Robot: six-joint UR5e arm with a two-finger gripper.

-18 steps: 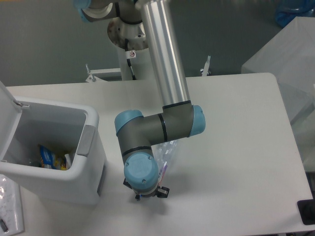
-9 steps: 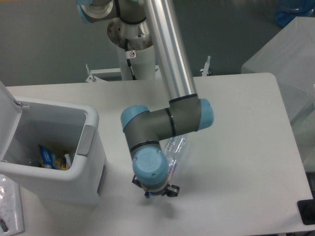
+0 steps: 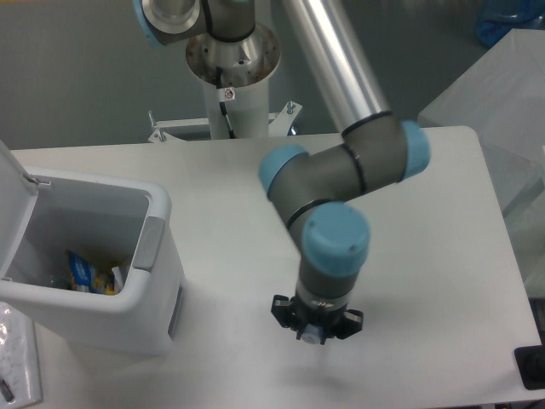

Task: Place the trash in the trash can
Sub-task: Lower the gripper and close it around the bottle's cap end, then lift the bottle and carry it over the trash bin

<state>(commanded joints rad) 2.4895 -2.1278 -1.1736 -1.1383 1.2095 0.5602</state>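
Note:
The white trash can (image 3: 153, 281) stands at the left of the table with its lid open. Blue-yellow wrappers (image 3: 85, 273) lie inside it. The arm's blue-capped wrist points straight down over the table's front middle, to the right of the can. The gripper (image 3: 316, 334) shows under the wrist, and its black fingers are visible. The squashed clear bottle is held in the gripper; a pale bit of it shows between the fingers. A crinkled clear-white piece (image 3: 15, 358) lies at the lower left edge next to the can; I cannot tell if it is the wrapper.
The arm's base column (image 3: 230, 77) stands at the table's back edge. A pale covered block (image 3: 502, 94) sits off the table's right side. A dark object (image 3: 532, 366) is at the lower right corner.
The wrist has swung right and away from the can. The clear bottle that showed beside the wrist in both earlier frames is now held in the gripper, with its end in sight.

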